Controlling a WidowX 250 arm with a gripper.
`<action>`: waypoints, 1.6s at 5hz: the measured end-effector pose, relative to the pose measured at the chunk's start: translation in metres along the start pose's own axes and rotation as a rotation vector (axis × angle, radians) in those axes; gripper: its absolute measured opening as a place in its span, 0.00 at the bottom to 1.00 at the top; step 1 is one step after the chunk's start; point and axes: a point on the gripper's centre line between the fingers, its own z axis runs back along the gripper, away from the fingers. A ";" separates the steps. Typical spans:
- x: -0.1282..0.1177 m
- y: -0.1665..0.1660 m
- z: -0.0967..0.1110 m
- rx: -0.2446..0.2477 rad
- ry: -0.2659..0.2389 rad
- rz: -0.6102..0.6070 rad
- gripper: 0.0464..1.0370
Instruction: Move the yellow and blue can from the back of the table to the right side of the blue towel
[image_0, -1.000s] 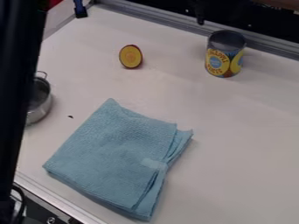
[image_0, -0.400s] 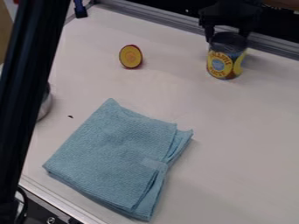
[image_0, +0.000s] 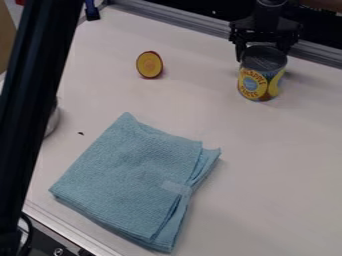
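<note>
End effector (image_0: 264, 55) spread, astride can's (image_0: 260, 84) far rim. Can just camera-side of it, upright, long axis vertical. Blue cloth (image_0: 133, 175) nearer camera than can.

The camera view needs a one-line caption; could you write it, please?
Gripper at the can, with a yellow oval and a folded blue cloth nearby.

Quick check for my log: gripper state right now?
Gripper: at the top of the can; whether it is open or clamped on it cannot be told.
</note>
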 end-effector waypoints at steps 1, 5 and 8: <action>-0.020 -0.004 -0.002 0.003 0.057 -0.043 0.96; -0.104 -0.022 0.015 -0.035 0.133 -0.252 0.96; -0.167 -0.001 0.032 -0.063 0.190 -0.454 0.96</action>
